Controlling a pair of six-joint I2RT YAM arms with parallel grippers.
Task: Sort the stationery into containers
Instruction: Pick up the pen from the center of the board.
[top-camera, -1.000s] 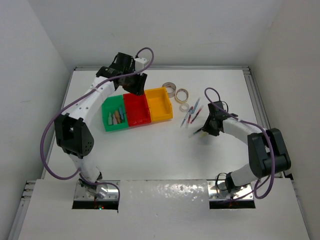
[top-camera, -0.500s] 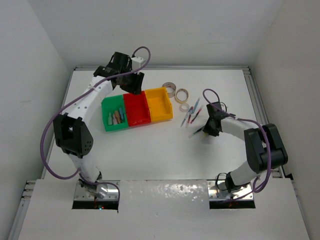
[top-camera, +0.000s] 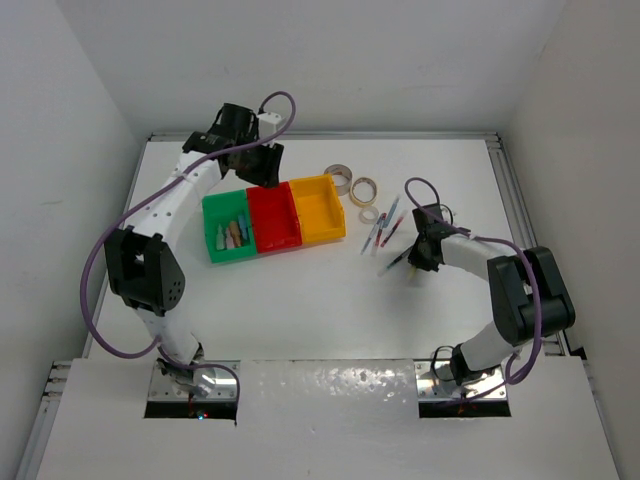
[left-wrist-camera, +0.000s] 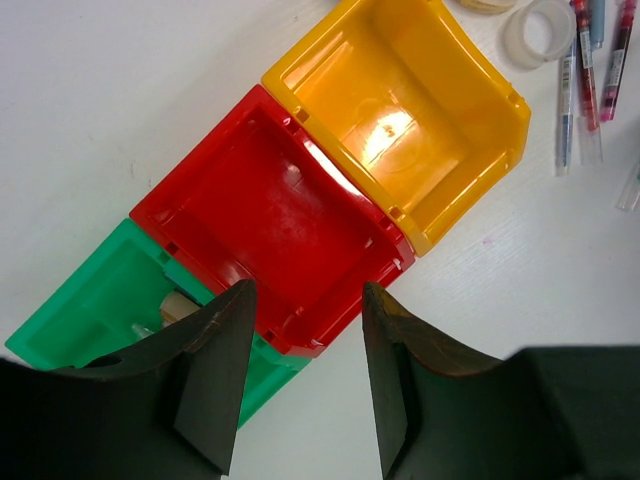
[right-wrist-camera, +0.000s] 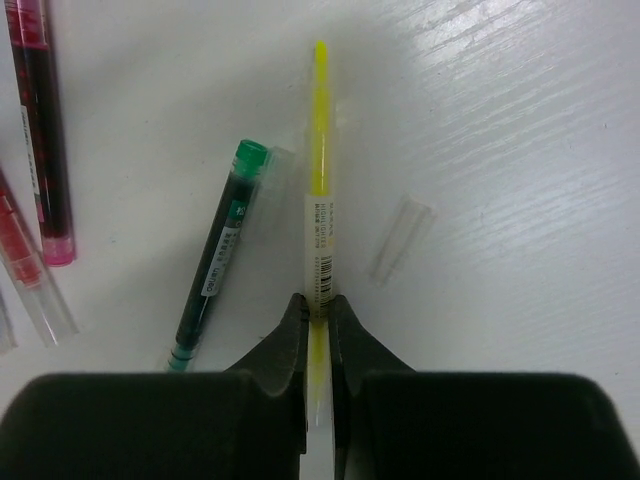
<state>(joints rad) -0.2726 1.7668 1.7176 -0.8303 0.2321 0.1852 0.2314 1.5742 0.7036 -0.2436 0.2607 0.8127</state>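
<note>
Our right gripper (right-wrist-camera: 318, 312) has just pinched shut on the yellow pen (right-wrist-camera: 319, 150), which lies on the table (right-wrist-camera: 520, 150) with a green pen (right-wrist-camera: 220, 255) at its nine o'clock; the pick looks secured, so a carry toward the containers (top-camera: 272, 225), at nine o'clock overhead, seems next; our left gripper (left-wrist-camera: 300, 375) hangs half-open and empty above the red bin (left-wrist-camera: 270, 215).

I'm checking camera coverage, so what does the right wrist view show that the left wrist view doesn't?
Only the right wrist: the right gripper shut on a yellow pen, with a green pen and a clear cap lying beside it. Only the left wrist: the green bin, red bin and yellow bin, a tape ring, and the open left gripper. Both: red pens and the white table.
</note>
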